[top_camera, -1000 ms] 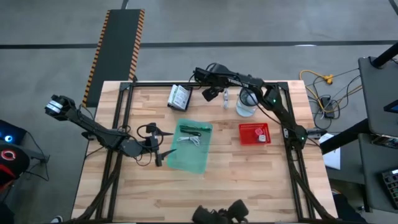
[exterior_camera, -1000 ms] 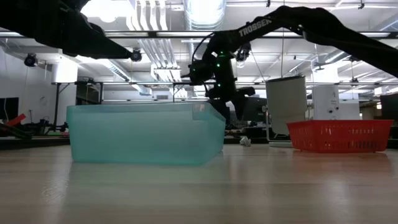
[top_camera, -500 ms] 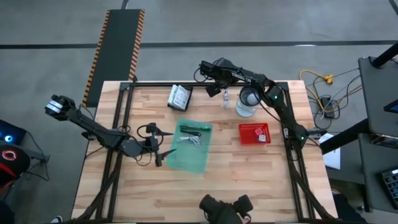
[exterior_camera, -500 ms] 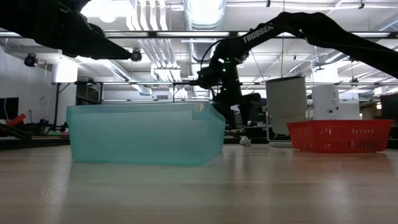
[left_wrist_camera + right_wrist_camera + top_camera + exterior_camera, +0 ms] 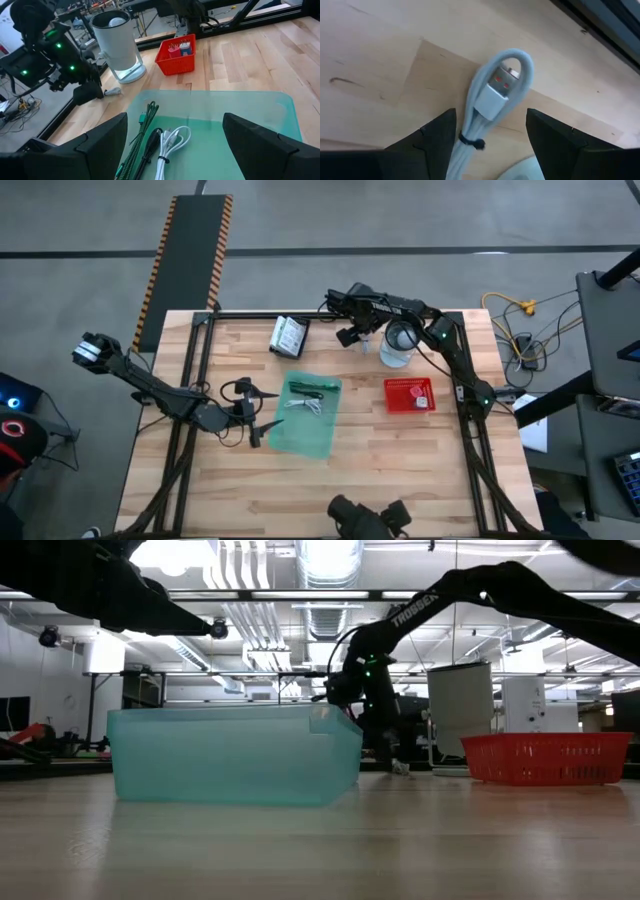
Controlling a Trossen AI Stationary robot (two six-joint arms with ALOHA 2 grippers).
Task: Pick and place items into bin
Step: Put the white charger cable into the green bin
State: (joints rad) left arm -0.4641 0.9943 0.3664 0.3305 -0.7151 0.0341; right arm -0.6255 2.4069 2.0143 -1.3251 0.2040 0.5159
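We bring our right gripper (image 5: pixel 487 145) down over a bundled white cable (image 5: pixel 490 107) on the table's far side, just beside the white cylinder (image 5: pixel 397 345). Its jaws stand wide, one on each side of the bundle, holding nothing yet; we judge this prepares a pinch. Our left gripper (image 5: pixel 172 142) waits open at the green bin (image 5: pixel 306 418), where a bundled green cable (image 5: pixel 137 137) and another white cable (image 5: pixel 172 142) lie. The high view hides part of the target cable under the arm.

Grey concrete floor (image 5: pixel 400 220), striped hazard mat (image 5: pixel 190 255)
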